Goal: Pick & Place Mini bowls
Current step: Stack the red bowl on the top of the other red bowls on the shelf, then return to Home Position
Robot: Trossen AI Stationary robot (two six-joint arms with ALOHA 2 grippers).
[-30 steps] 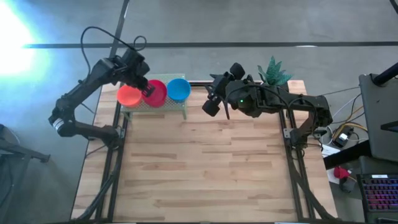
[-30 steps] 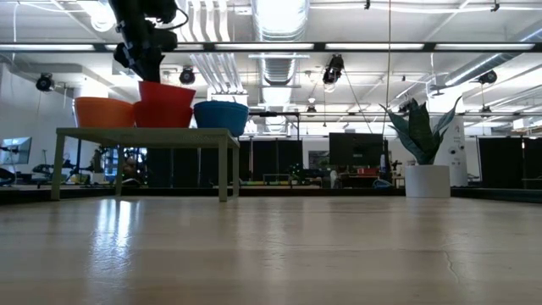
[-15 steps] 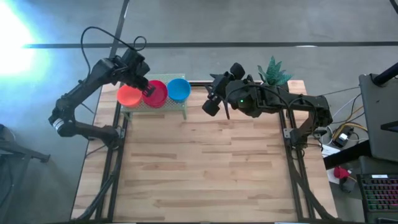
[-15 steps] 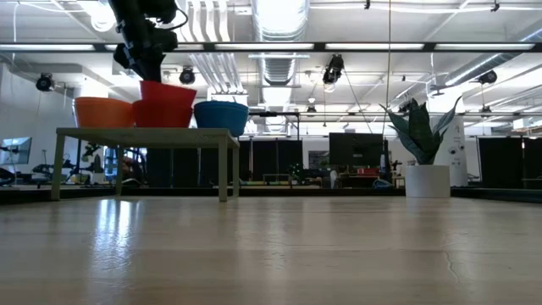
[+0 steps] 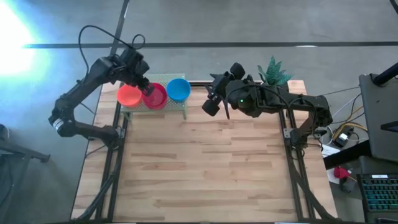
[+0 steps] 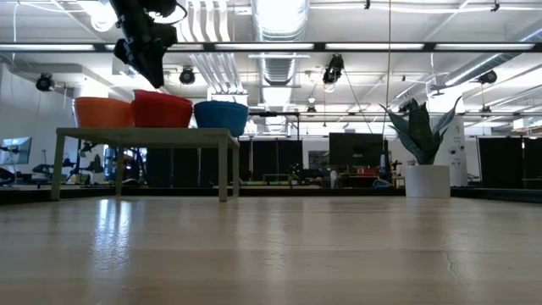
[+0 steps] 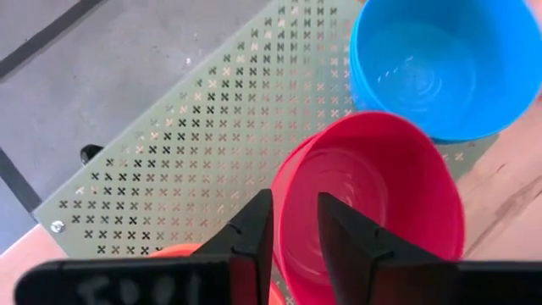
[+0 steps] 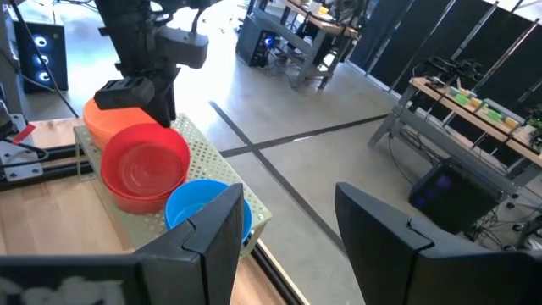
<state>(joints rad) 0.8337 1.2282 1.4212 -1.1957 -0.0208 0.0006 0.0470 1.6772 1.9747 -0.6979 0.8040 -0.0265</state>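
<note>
A green perforated stand is at the table's far left. On it sit an orange mini bowl, a red mini bowl and a blue mini bowl, side by side on their bases. They also show in the low view as orange, red and blue. My left gripper is above the red bowl's left rim, part open. My right gripper is open and empty, held in the air at the table's far middle. My left gripper has let go of the red bowl's rim on the side next to the orange bowl. One finger is outside the wall and one is inside. The fingers come from above, pointing down. The bowl sits upright on the stand.
A white pot with a green plant stands at the table's far right corner, behind the right arm. The bare wooden table top stretches from the stand to the near edge.
My left gripper has let go of the red bowl. The bowl was lifted and tilted above the other two; now it sits level on the stand between the orange and the blue bowl.
</note>
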